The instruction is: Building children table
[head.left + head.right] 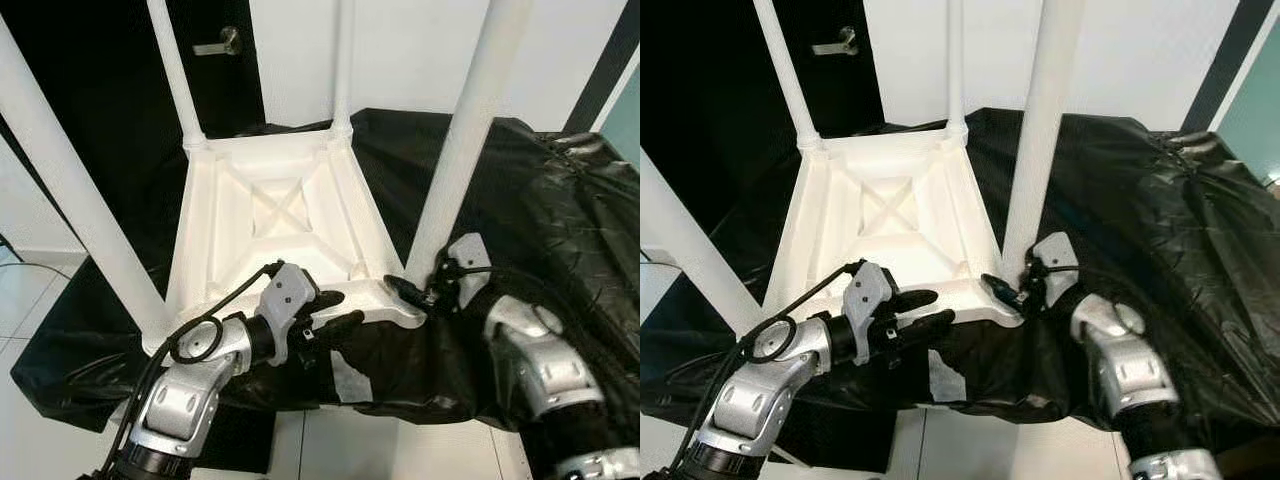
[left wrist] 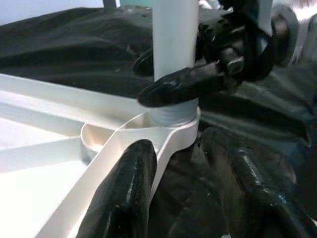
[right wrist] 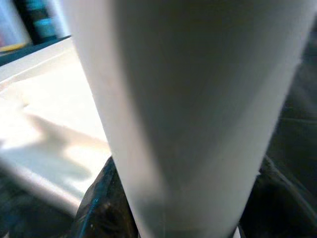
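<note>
A white children's table [image 1: 270, 215] lies upside down on a black-covered surface, with its legs pointing up. My right gripper [image 1: 415, 290] is shut around the front right leg [image 1: 465, 130] just above its socket. In the left wrist view its fingers [image 2: 183, 87] wrap the leg [image 2: 176, 39] above the threaded base. The leg [image 3: 188, 99] stands very close in the right wrist view. My left gripper [image 1: 338, 310] is at the table's front rim, open. One finger [image 2: 126, 193] lies over the white rim [image 2: 163, 148] and the other is outside it above the cloth.
Black sheeting [image 1: 560, 220] covers the whole work surface and hangs over its front edge. A dark door with a metal handle [image 1: 222, 42] stands behind on the left, beside a white wall. Tiled floor [image 1: 20, 290] shows at the left.
</note>
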